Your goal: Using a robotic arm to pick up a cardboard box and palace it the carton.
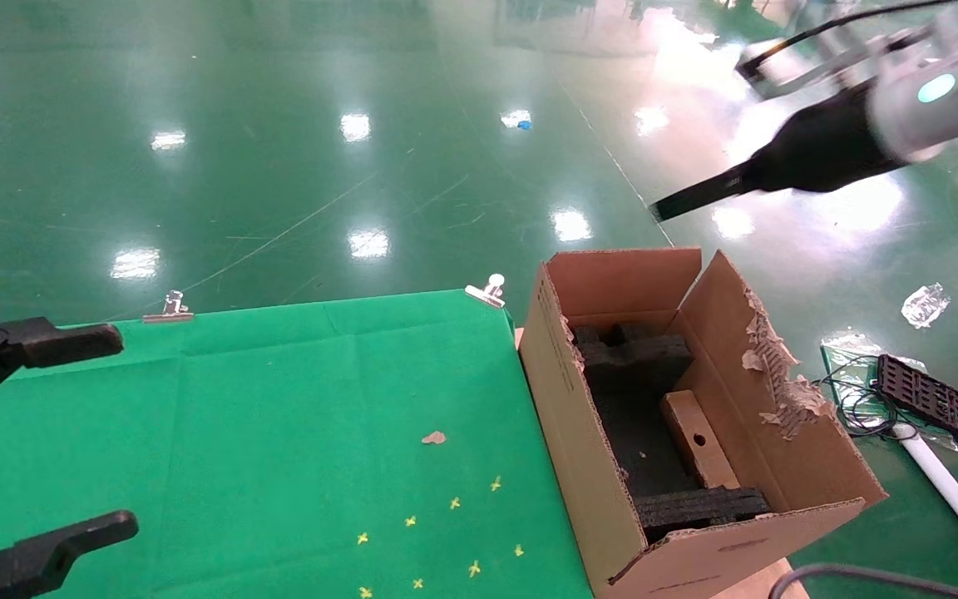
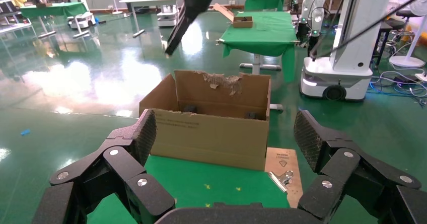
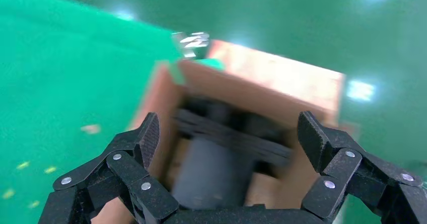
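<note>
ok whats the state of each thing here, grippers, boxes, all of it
large brown corrugated carton: flaps up, one edge torn
small slim brown cardboard box: lying inside the carton, leaning on its wall
black foam inserts: seated inside the carton
right gripper: open, empty, above the carton
left gripper: open, empty, over the green cloth

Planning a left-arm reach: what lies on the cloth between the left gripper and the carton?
Head view: between the left gripper and the carton lies green cloth with one small scrap and yellow marks.
</note>
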`<move>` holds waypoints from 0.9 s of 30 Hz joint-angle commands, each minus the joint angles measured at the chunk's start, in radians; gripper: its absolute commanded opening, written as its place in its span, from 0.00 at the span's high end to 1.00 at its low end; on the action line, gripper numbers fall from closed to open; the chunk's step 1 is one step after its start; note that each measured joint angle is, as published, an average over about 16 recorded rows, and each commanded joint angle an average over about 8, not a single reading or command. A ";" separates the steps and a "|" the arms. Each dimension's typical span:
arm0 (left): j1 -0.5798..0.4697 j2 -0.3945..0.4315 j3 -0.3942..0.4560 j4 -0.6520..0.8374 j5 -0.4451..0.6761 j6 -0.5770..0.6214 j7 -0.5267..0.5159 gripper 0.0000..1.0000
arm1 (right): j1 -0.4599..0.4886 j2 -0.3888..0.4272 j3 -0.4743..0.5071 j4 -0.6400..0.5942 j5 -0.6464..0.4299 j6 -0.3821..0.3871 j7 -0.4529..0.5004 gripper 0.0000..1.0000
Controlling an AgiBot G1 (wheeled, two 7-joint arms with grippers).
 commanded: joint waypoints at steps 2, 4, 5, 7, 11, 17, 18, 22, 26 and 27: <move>0.000 0.000 0.000 0.000 0.000 0.000 0.000 0.00 | -0.049 0.011 0.058 0.048 0.019 -0.007 -0.022 0.00; 0.000 0.000 0.000 0.000 0.000 0.000 0.000 0.00 | -0.089 0.020 0.105 0.086 0.033 -0.014 -0.040 0.00; 0.000 0.000 0.000 0.000 0.000 0.000 0.000 0.00 | -0.110 0.025 0.129 0.105 0.041 -0.017 -0.050 0.00; 0.000 0.000 0.000 0.000 0.000 0.000 0.000 0.00 | -0.150 0.033 0.176 0.144 0.055 -0.024 -0.068 0.00; 0.000 0.000 0.001 0.000 0.000 0.000 0.000 0.00 | -0.231 0.051 0.271 0.220 0.085 -0.037 -0.104 0.00; 0.000 0.000 0.001 0.001 -0.001 0.000 0.001 0.00 | -0.354 0.078 0.416 0.338 0.129 -0.057 -0.160 0.00; -0.001 0.000 0.001 0.001 -0.001 0.000 0.001 0.00 | -0.374 0.082 0.440 0.358 0.137 -0.060 -0.169 0.00; -0.001 0.000 0.001 0.001 -0.001 0.000 0.001 0.00 | -0.456 0.100 0.536 0.436 0.167 -0.073 -0.206 0.00; -0.001 0.000 0.002 0.001 -0.001 0.000 0.001 0.00 | -0.538 0.118 0.631 0.513 0.196 -0.086 -0.243 0.00; -0.001 0.000 0.002 0.001 -0.001 0.000 0.001 0.00 | -0.558 0.123 0.655 0.533 0.204 -0.090 -0.252 0.00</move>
